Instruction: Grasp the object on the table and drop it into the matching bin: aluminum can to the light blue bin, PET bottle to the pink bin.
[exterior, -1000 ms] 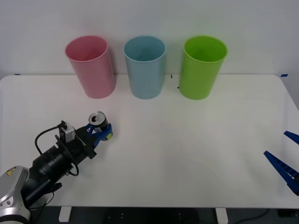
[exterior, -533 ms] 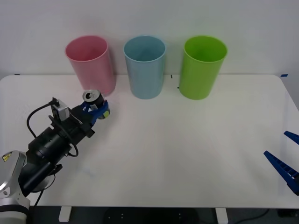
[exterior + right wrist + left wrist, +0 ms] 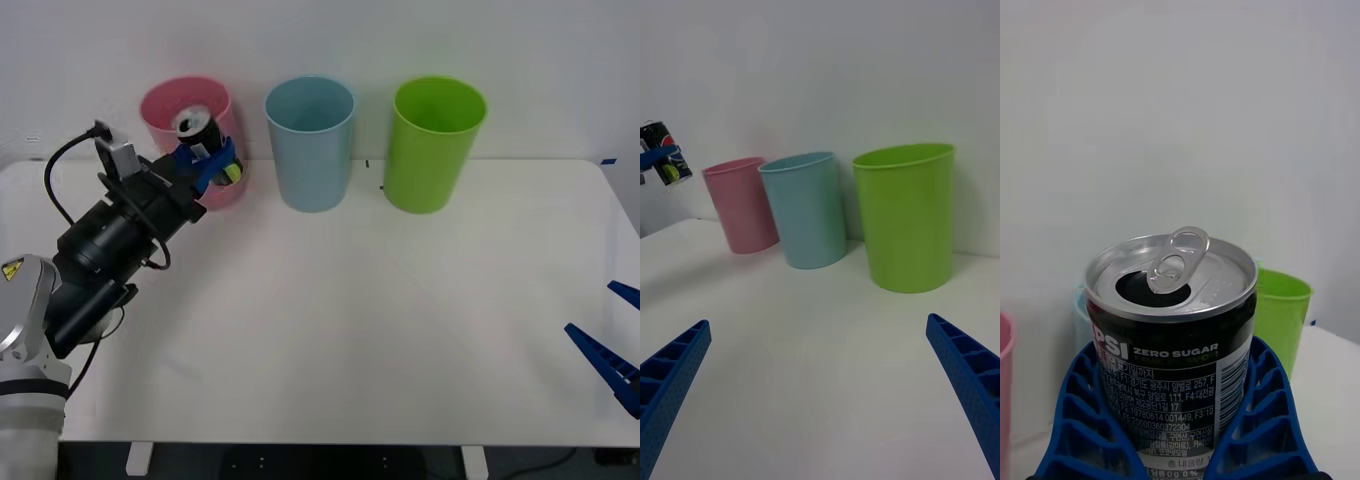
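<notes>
The left pincer (image 3: 207,160) is clamped around the can (image 3: 198,130), holding it upright in the air in front of the pink bin (image 3: 190,110), level with its rim, well off the bench (image 3: 400,330). A can belongs in the blue bin (image 3: 311,140), the pink bin's neighbour, so the good move is to carry it sideways past the pink bin, keep it above rim height, centre it over the blue mouth, and only then let go. Dropping here would missort it.

The can is thin silvery metal with a pull-tab top and a dark printed label; the ribbed blue fingers (image 3: 1082,420) cup its sides. The bins are smooth tapered plastic cups; a green bin (image 3: 436,140) stands beyond the blue one. The right pincer (image 3: 612,345) waits spread wide, far from the pink bin, at the bench's opposite side.
</notes>
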You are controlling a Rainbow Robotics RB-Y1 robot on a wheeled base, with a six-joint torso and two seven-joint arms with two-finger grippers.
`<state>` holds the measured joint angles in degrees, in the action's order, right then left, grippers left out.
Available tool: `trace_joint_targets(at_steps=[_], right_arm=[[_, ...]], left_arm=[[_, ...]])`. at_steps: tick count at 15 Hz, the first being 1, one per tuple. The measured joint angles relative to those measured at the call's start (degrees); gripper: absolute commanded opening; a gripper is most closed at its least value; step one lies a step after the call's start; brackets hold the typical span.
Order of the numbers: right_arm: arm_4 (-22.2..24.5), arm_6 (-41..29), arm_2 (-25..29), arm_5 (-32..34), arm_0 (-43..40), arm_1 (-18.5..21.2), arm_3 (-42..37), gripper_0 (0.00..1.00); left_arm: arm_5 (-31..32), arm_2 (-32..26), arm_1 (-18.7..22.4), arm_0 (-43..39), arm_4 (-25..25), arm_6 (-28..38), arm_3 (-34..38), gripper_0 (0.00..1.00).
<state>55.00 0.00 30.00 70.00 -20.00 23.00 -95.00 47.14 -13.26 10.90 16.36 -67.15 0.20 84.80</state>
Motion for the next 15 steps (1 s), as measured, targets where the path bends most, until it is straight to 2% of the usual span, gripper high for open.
trace_joint_targets(at_steps=[3, 7, 12, 15], right_arm=[[0.00, -0.01, 0.00, 0.00, 0.00, 0.00, 0.00, 1.00], [0.00, -0.01, 0.00, 0.00, 0.00, 0.00, 0.00, 1.00], [0.00, -0.01, 0.00, 0.00, 0.00, 0.00, 0.00, 1.00], [0.00, 0.00, 0.00, 0.00, 0.00, 0.00, 0.00, 1.00]], left_arm=[[-1.21, -0.12, 1.59, 3.98, -1.89, 5.48, 0.02, 0.00], [-4.11, -0.13, 1.93, 8.66, -7.86, 11.38, -0.68, 0.00], [-7.24, 1.37, 1.93, 17.58, -11.21, 11.74, -10.54, 0.00], [-9.06, 1.66, 1.93, 24.79, -13.19, 11.23, -19.34, 0.00]])
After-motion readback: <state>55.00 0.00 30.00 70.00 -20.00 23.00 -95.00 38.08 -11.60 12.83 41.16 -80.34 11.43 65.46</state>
